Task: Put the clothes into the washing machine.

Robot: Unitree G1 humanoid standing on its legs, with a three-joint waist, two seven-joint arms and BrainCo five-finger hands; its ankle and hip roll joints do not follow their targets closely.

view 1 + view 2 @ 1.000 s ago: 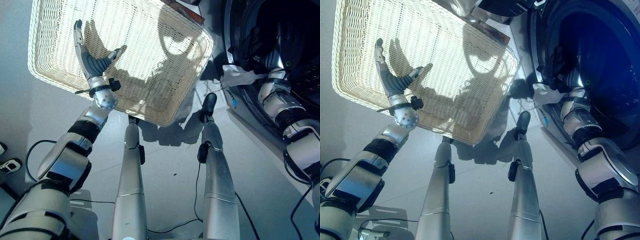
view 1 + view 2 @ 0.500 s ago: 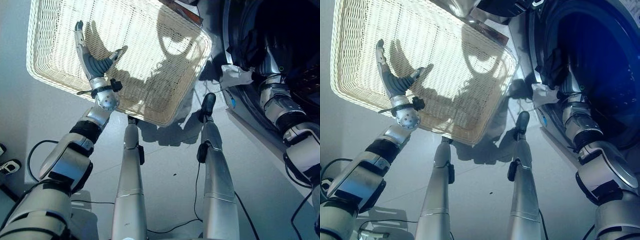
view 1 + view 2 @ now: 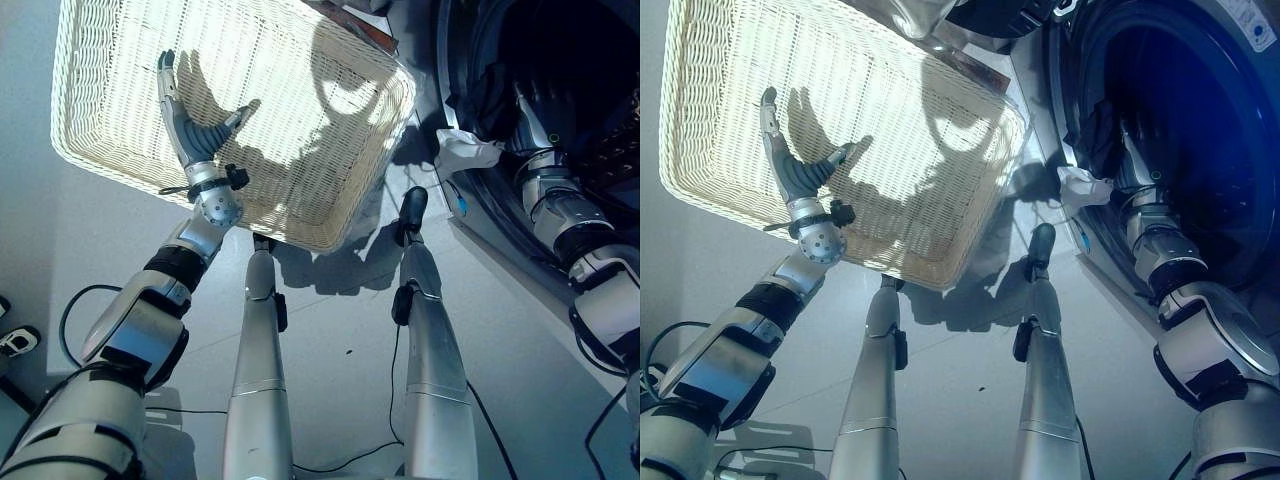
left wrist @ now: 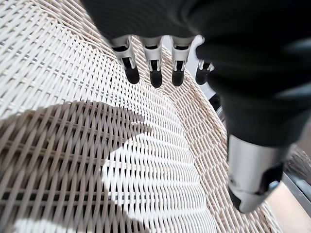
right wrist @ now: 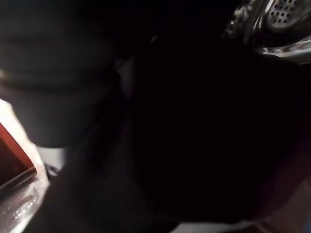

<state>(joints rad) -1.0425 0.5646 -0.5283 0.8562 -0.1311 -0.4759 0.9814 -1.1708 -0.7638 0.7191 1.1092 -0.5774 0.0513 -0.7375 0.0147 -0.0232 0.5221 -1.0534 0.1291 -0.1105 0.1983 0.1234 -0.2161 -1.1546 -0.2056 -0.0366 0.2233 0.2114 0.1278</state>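
Item one: the washing machine (image 3: pixel 1230 120), its round door opening facing the floor space, taken as our landmark for everything below.

Item two: dark clothes (image 3: pixel 1095 135), which we found bunched just inside the near edge of the machine's opening, partly within the drum.

Item three: a white cloth (image 3: pixel 465 152), which we recorded draped over the lower rim of the machine's opening, below the dark clothes and partly hanging outside.

Item four: the right hand (image 3: pixel 540 105), which we logged reaching into the machine's opening, just beside the dark clothes, with straight fingers pointing deeper in. Its own wrist view was too dark to read, apart from a perforated patch of drum (image 5: pixel 286 14); we could not tell whether the hand touched the clothes.

Item five: a white wicker basket (image 3: pixel 100 150), which we noted on the floor beside the machine, on the side of its door opening.

Item six: the left hand (image 3: pixel 195 130), which we found well apart from the machine, held over the basket's woven bottom, fingers (image 4: pixel 155 73) spread straight and thumb out, holding nothing.
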